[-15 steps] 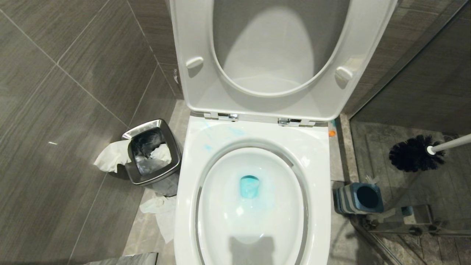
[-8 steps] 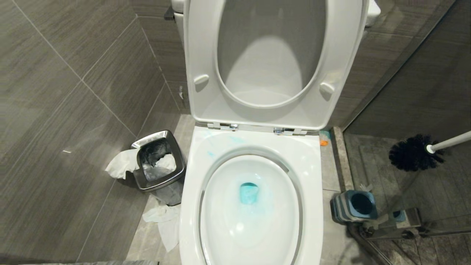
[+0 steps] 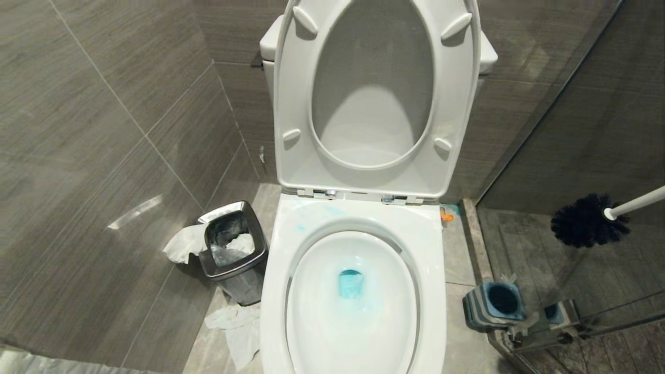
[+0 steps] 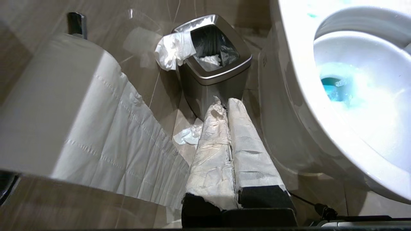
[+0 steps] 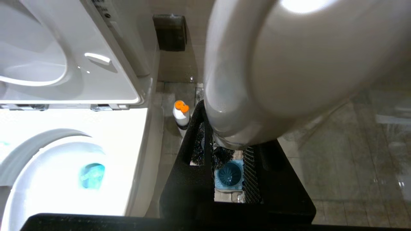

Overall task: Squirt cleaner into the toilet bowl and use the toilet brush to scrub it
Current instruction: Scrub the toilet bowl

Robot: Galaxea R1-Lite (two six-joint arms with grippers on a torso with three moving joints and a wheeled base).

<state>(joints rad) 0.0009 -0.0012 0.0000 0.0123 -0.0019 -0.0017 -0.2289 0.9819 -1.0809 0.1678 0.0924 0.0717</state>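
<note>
The toilet brush (image 3: 589, 221) hangs above its holder (image 3: 493, 305), handle clamped in the right gripper (image 5: 229, 150); left gripper (image 4: 228, 106) clenched empty.

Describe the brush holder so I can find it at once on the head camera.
Start at the toilet bowl and look to the floor on its right, by the glass partition. The brush holder stands there: a small square blue-and-grey block with a dark round hole on top. Unlike the steel waste bin on the bowl's other side, it holds no paper, and the toilet brush hangs above it.
</note>
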